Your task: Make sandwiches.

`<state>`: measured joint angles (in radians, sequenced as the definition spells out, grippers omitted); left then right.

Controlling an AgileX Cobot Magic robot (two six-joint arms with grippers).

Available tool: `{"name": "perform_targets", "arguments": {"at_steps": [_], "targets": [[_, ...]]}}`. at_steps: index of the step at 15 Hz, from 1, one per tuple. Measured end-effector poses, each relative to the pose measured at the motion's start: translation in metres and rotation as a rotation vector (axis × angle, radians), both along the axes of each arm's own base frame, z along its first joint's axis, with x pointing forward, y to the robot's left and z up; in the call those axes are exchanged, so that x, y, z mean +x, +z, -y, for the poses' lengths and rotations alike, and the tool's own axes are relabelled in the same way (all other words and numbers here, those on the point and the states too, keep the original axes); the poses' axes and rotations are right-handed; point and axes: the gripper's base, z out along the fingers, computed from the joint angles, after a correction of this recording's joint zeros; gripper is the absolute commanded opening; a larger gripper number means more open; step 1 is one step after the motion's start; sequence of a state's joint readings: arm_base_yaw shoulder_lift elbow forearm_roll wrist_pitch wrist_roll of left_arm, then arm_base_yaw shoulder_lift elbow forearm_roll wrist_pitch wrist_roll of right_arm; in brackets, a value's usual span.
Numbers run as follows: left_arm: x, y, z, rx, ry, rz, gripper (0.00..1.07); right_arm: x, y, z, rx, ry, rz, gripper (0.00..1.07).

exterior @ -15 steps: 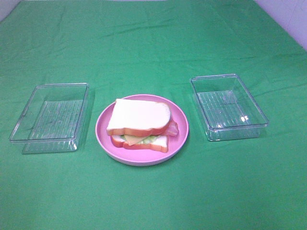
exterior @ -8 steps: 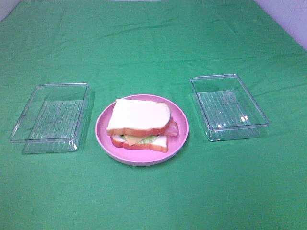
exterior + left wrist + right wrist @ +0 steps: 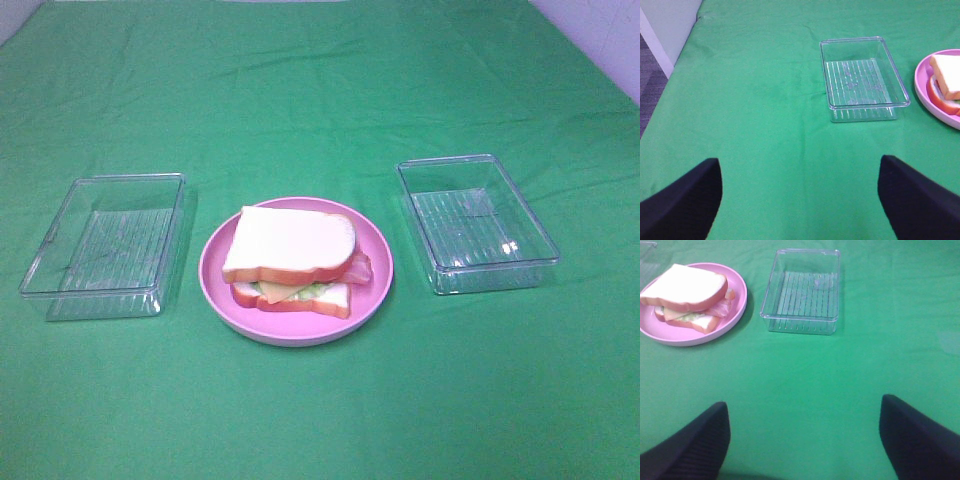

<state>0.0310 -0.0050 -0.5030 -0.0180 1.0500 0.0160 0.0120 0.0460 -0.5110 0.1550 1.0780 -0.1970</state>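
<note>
Green cloth (image 3: 320, 90) bare around me. Stacked toy sandwich (image 3: 292, 262) on pink round plate (image 3: 375, 255), between two clear plastic trays (image 3: 105, 245) (image 3: 475, 222), nothing in either. My left gripper (image 3: 800, 192) and right gripper (image 3: 802, 432): fingers spread wide, holding nothing.

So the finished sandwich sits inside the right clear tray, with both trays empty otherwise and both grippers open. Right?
Not quite. The sandwich sits on the pink plate between the two clear trays, as the exterior high view shows. Both trays are empty, and both grippers are open.
</note>
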Motion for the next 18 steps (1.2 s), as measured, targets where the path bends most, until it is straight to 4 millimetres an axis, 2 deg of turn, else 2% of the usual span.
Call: {"name": "perform_targets", "arguments": {"at_steps": [5, 18], "targets": [[0.0000, 0.0001, 0.0000, 0.000, 0.000, 0.001, 0.80, -0.0074, -0.0013, 0.0001, 0.001, 0.000, 0.049, 0.77], [0.0000, 0.0001, 0.0000, 0.000, 0.000, 0.001, 0.80, -0.0073, -0.0016, 0.0001, 0.001, 0.000, 0.048, 0.77]]}}
